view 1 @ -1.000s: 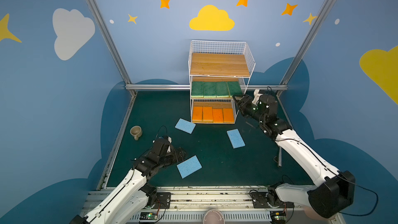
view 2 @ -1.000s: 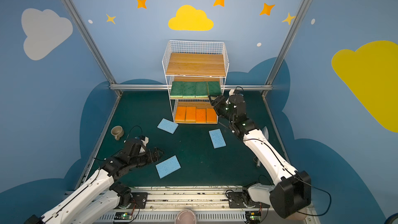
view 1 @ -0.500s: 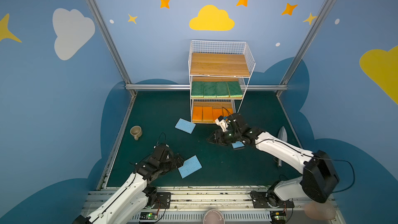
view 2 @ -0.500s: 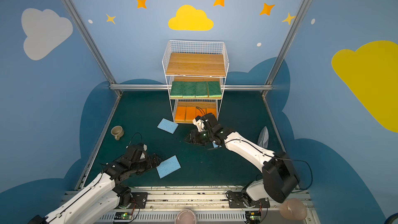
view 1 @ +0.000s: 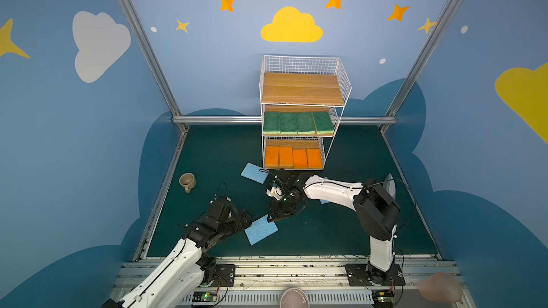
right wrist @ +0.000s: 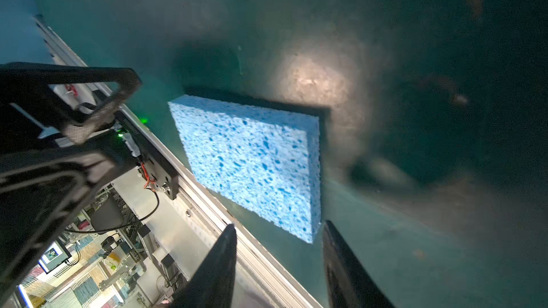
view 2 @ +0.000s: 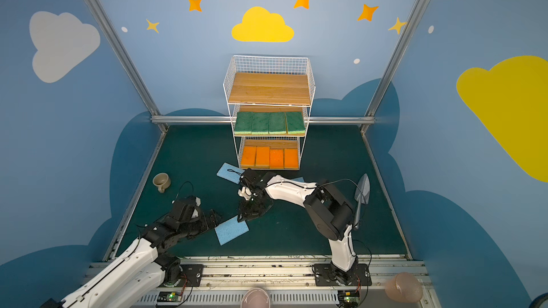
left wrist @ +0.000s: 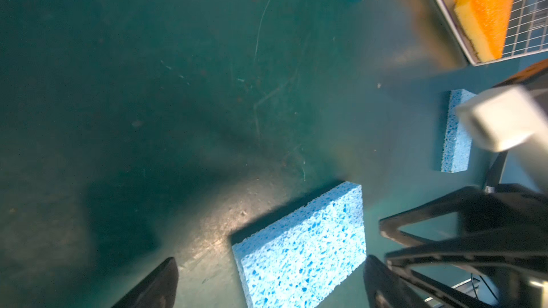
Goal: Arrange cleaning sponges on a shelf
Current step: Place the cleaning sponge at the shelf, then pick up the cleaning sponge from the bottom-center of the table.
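Observation:
The shelf [view 1: 302, 88] stands at the back, its top plank bare. Several green sponges [view 1: 298, 122] fill the middle tier and several orange sponges [view 1: 293, 157] the bottom tier. Three light blue sponges lie on the floor: the front one [view 1: 261, 229] [view 2: 231, 229], one by the shelf [view 1: 254, 172], and one [view 1: 324, 201] half hidden under my right arm. My left gripper [view 1: 245, 221] [left wrist: 271, 274] is open, low at the front sponge's [left wrist: 302, 244] left edge. My right gripper [view 1: 274, 217] [right wrist: 280, 231] is open, tips just off that sponge's [right wrist: 252, 158] far corner.
A beige cup [view 1: 186, 179] sits on the green floor at the left. A metal trowel [view 1: 390, 186] lies by the right wall. The aluminium rail [view 1: 281, 262] runs close along the front, just in front of the front sponge. My two grippers are close together.
My right arm swung from the shelf down to the front blue sponge, its jaws narrowing. My left gripper shifted only slightly by that sponge's left edge.

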